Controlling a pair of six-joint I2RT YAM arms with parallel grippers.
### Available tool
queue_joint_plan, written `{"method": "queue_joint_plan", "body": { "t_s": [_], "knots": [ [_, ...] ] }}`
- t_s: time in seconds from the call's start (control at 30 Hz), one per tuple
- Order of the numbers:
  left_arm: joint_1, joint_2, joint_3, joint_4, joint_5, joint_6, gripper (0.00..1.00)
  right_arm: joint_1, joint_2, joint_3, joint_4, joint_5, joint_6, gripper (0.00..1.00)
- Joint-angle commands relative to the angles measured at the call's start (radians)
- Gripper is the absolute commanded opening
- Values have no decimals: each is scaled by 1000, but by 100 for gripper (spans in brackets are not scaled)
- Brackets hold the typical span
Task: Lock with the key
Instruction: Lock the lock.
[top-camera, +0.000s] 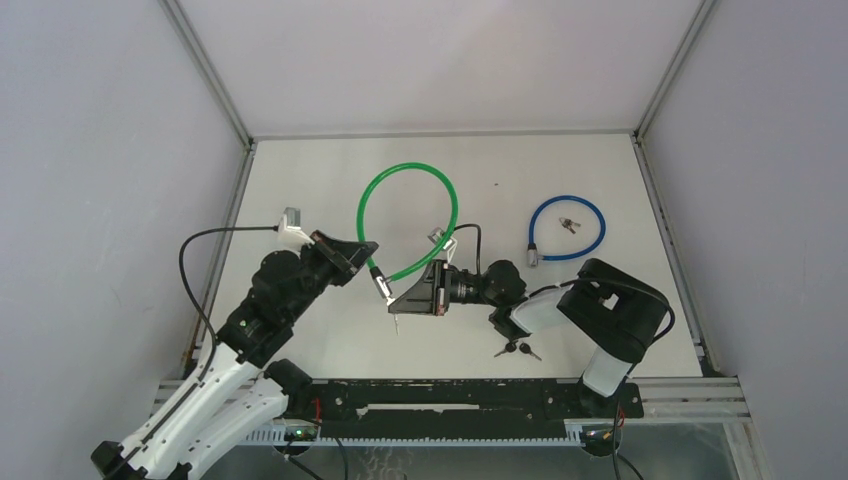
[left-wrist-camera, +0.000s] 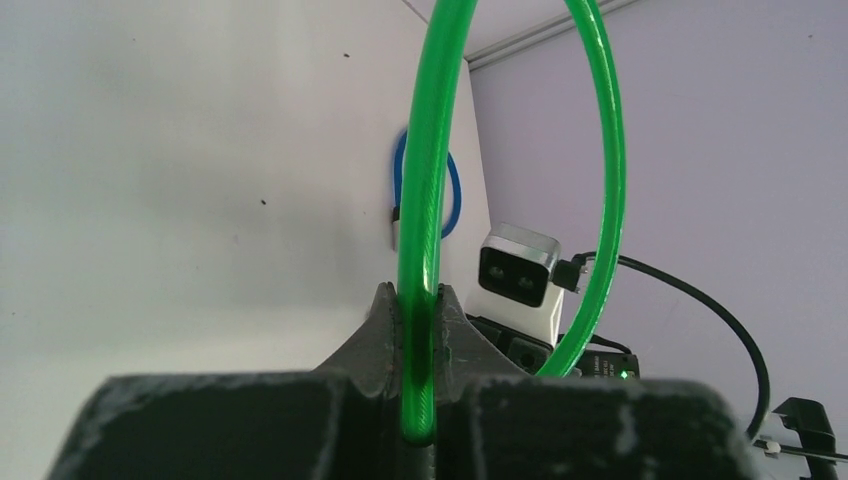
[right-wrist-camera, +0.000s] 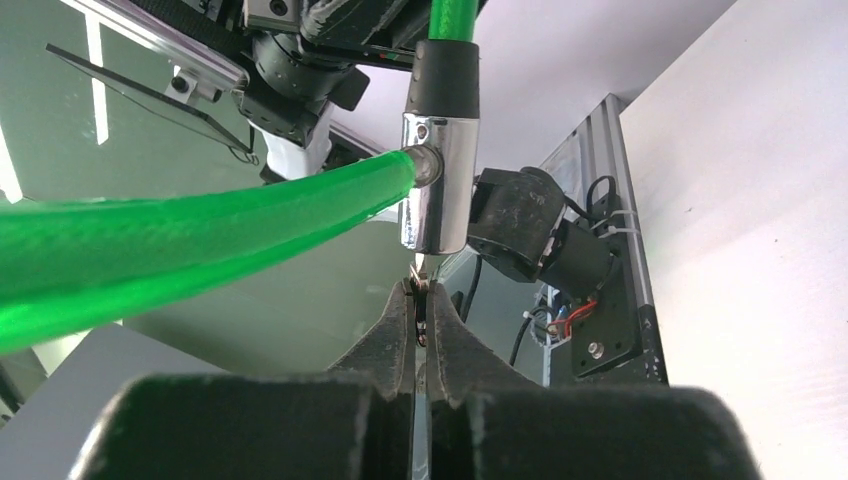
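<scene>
The end effectors hold the green cable lock (top-camera: 456, 205) above the counter, its loop standing near the middle; I judge the cable light, springy rather than limp, and slick in its plastic skin, so it will likely swing or twist if held far from the work; the sound place to take it is close to the barrel, where bending has least leverage. The left end effector (top-camera: 362, 252) is clamped on the cable at the loop's near-left end, just beside the lock barrel (right-wrist-camera: 438, 185); the right end effector (top-camera: 395, 305) sits on the near side of that barrel, pinched tight on the key (right-wrist-camera: 419, 288), a thin, hard piece that may pivot between the pads if turned off-axis.

The overhead view shows a blue cable lock (top-camera: 567, 197) well to the right of the green one and spare keys (top-camera: 517, 350) to its near right; it hides where key meets barrel. The right wrist view shows that joint: the cable's free end seated in the barrel's side, the key at the barrel's end, its depth not readable. The left wrist view shows the cable gripped between its fingers (left-wrist-camera: 380, 330); no key.
</scene>
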Motion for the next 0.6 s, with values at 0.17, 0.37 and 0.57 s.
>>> {"method": "queue_joint_plan", "body": {
  "t_s": [0.17,0.37,0.57],
  "knots": [
    [6,-59,-73,209,45,-37,0,6,18,11,74,92,11,0],
    [6,-97,-117,247,47,-62,0,49,-104,-15,-223,268,-177,0],
    [9,-114,-126,248,38,-71,0,206,-360,54,-785,698,-577,0]
  ]
}}
